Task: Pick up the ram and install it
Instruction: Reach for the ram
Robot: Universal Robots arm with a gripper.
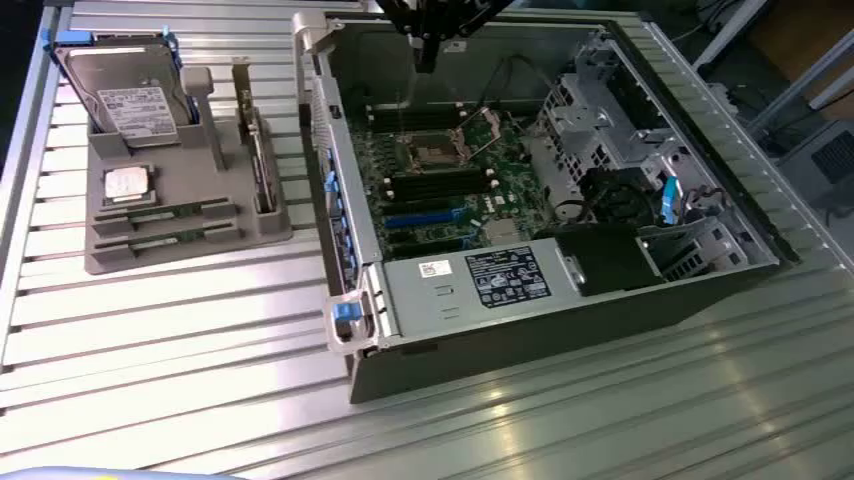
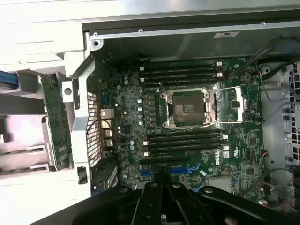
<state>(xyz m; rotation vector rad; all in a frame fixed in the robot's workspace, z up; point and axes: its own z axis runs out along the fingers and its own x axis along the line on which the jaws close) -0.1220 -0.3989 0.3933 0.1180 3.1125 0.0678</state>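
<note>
**Q:** Quick one: where's your end effector [image 1: 427, 64]?

**A:** In the exterior view you've got it at 12 o'clock, hanging over the far end of the open computer case [image 1: 534, 335]. In the wrist view it sits above the motherboard [image 2: 136, 117], with the CPU socket [image 2: 187, 108] and the black memory slots [image 2: 185, 139] under it.

**Q:** Fingers?

**A:** Pressed together, nothing between them. You're not touching anything.

**Q:** And the ram?

**A:** The ram [image 1: 163, 212] stands on edge in a groove of the gray holder [image 1: 187, 258]. The holder is on the table [image 1: 200, 350], at 9 o'clock from the case. That's well apart from your end effector. A second green stick [image 1: 158, 238] lies just beside the ram, at its 6 o'clock, in its own groove. The ram is not picked up and not installed yet.

**Q:** What else is in that holder?

**A:** The hard drive [image 1: 127, 100] with blue rails leans at the 12 o'clock end. A square silver chip [image 1: 127, 183] sits between the drive and the ram. The expansion card [image 1: 251, 140] stands on edge along the holder's 3 o'clock side, nearest the case.

**Q:** And the case itself?

**A:** It lies on its side with the open face up. A metal box with a white label [image 1: 507, 278] sits at the board's 6 o'clock end. There's a blue latch [image 1: 347, 312] at the case's 7 o'clock corner.
</note>
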